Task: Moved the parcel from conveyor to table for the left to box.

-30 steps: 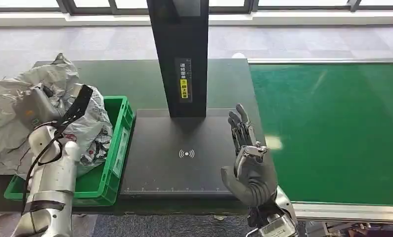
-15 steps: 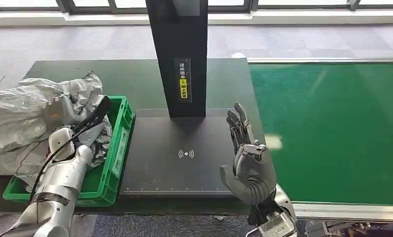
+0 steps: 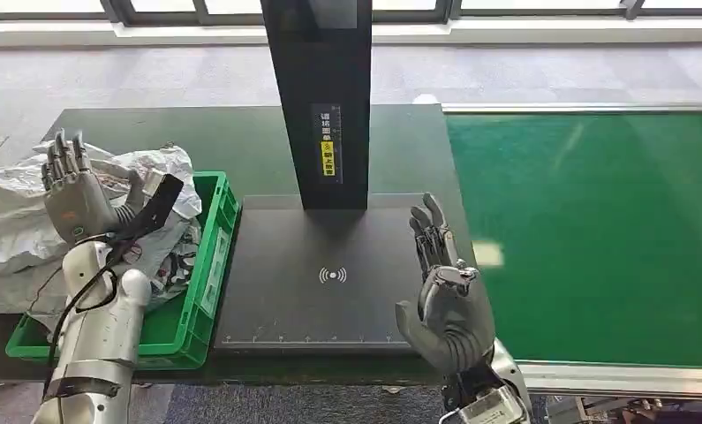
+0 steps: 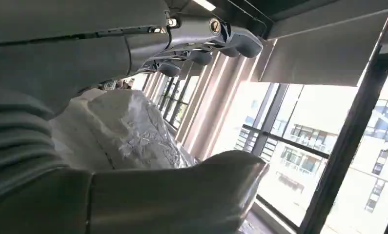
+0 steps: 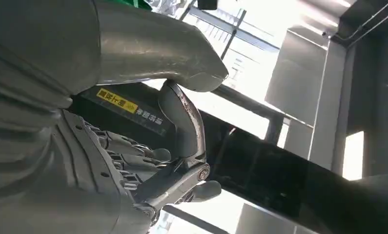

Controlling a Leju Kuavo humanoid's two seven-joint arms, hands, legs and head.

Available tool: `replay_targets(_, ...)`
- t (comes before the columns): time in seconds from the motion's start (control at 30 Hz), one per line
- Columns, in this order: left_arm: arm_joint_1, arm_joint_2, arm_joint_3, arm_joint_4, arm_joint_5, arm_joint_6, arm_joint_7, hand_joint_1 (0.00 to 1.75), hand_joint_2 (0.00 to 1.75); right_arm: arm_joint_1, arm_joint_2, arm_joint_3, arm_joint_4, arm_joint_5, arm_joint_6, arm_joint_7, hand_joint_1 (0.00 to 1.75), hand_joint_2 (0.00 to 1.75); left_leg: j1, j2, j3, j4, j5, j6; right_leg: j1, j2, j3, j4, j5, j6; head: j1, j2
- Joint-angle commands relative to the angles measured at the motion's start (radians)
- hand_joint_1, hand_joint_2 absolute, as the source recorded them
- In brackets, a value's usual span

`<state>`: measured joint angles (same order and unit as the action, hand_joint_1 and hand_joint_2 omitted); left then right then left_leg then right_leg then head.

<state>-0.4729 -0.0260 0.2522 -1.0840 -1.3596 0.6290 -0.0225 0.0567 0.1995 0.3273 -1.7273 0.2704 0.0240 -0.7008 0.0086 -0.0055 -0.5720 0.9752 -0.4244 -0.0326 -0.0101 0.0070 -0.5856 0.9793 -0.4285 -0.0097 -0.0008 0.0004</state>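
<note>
Holding nothing, my left hand (image 3: 75,196) stands raised at the left of the head frame, fingers up and spread wide, above the crumpled silver parcel (image 3: 11,221). The parcel lies at the far left, its bulk draped over the left rim of the green crate (image 3: 207,265) and spilling past the frame's left edge; part of it sits inside the crate beneath my forearm. In the left wrist view the same wrinkled parcel (image 4: 128,131) shows between my thumb and fingers, apart from both.

My right hand (image 3: 449,296) is upright at lower centre, fingers apart and empty, over the right edge of the black scanner plate (image 3: 312,283). That plate lies flat between the crate and the green conveyor belt (image 3: 594,230), its surface bare around the wireless mark. The black post (image 3: 320,97) rises from the plate's far edge at upper centre. The belt fills the right half, bare green, with a pale rail along its near edge at the lower right.
</note>
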Motion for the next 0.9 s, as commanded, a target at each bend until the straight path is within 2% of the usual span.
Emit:
replay_targets(0.03,0.146,-0.093,-0.043,-0.232,-0.009,-0.029,0.009,0.0,0.0,0.017,-0.033,0.02,-0.019,0.015,0.001,0.003,0.0,1.75,0.001,-0.001,0.001,0.0,-0.001,0.001,0.001,-0.002,0.002,-0.001,-0.001,0.001,0.0,0.0)
replay_targets(0.17,0.146,-0.093,-0.043,-0.232,-0.009,-0.029,0.009,0.0,0.0,0.017,-0.033,0.02,-0.019,0.015,0.001,0.003,0.0,1.75,0.001,-0.001,0.0,0.001,-0.002,0.002,0.001,-0.002,0.001,-0.001,-0.001,0.001,0.0,0.0)
replay_targets(0.23,0.182,-0.109,-0.057,-0.286,0.039,-0.035,-0.013,0.0,0.0,0.023,-0.033,0.015,-0.022,0.019,-0.001,0.003,0.0,1.75,0.001,-0.001,0.0,0.0,-0.001,0.002,0.001,-0.002,0.002,-0.001,-0.001,0.001,0.0,0.0)
replay_targets(0.27,0.202,-0.114,-0.064,-0.319,0.107,-0.015,-0.046,0.0,0.0,0.026,-0.033,0.015,-0.025,0.02,-0.002,0.003,0.0,1.75,0.0,0.0,0.0,0.0,-0.001,0.001,0.0,-0.001,0.001,-0.001,-0.001,0.001,0.0,0.0)
replay_targets(0.3,0.268,-0.125,-0.086,-0.426,0.368,0.057,-0.177,0.0,0.0,0.033,-0.038,0.018,-0.03,0.023,-0.017,0.003,0.0,1.75,0.001,0.0,0.0,0.0,-0.002,0.002,0.001,-0.001,0.001,-0.001,-0.001,0.001,0.0,0.0)
replay_targets(0.33,0.311,-0.125,-0.091,-0.476,0.489,0.062,-0.252,0.0,0.0,0.036,-0.039,0.02,-0.032,0.026,-0.026,0.003,0.0,1.75,0.0,0.001,0.001,0.0,-0.002,0.002,0.001,0.0,0.001,-0.001,-0.001,0.001,0.0,0.0)
replay_targets(0.4,0.338,-0.132,-0.087,-0.509,0.492,0.054,-0.26,0.0,0.0,0.036,-0.041,0.022,-0.032,0.024,-0.029,0.003,0.0,1.75,0.0,0.003,0.001,0.0,-0.003,0.002,0.0,0.001,0.001,-0.001,-0.001,0.001,0.0,0.0)
replay_targets(0.6,0.328,-0.133,-0.082,-0.498,0.492,0.052,-0.261,0.0,0.0,0.035,-0.041,0.023,-0.031,0.024,-0.03,0.003,0.0,1.75,0.001,-0.001,0.0,0.001,-0.004,0.003,0.001,-0.003,0.002,-0.001,-0.003,0.001,0.0,0.0)
replay_targets(0.77,0.328,-0.133,-0.082,-0.498,0.492,0.052,-0.261,0.0,0.0,0.035,-0.041,0.023,-0.031,0.024,-0.03,0.003,0.0,1.75,0.0,0.001,0.0,0.0,-0.003,0.003,0.0,-0.001,0.002,-0.001,-0.002,0.001,0.0,0.0)
replay_targets(0.8,0.326,-0.138,-0.105,-0.523,0.618,-0.003,-0.346,0.0,0.0,0.036,-0.04,0.02,-0.031,0.032,-0.045,0.003,0.0,1.75,0.001,0.0,0.0,0.0,-0.003,0.004,0.001,-0.002,0.002,-0.001,-0.003,0.002,0.0,0.0)
replay_targets(0.83,0.35,-0.152,-0.105,-0.556,0.971,-0.174,-0.485,0.0,0.0,0.038,-0.042,0.014,-0.032,0.028,-0.066,0.003,0.0,1.75,0.0,0.0,0.0,0.0,-0.003,0.003,0.0,-0.002,0.002,-0.001,-0.003,0.002,0.0,0.0)
replay_targets(0.87,0.37,-0.165,-0.106,-0.579,1.119,-0.305,-0.535,0.0,0.0,0.039,-0.044,0.007,-0.036,0.02,-0.077,0.003,0.0,1.75,0.001,-0.001,-0.001,0.001,-0.003,0.004,0.001,-0.003,0.002,-0.001,-0.003,0.002,0.0,0.0)
replay_targets(0.9,0.424,-0.184,-0.137,-0.627,1.294,-0.513,-0.596,0.0,0.0,0.039,-0.047,-0.014,-0.038,0.006,-0.084,0.003,0.0,1.75,0.0,0.001,0.0,0.001,-0.004,0.004,0.001,-0.001,0.002,-0.001,-0.003,0.002,0.0,0.0)
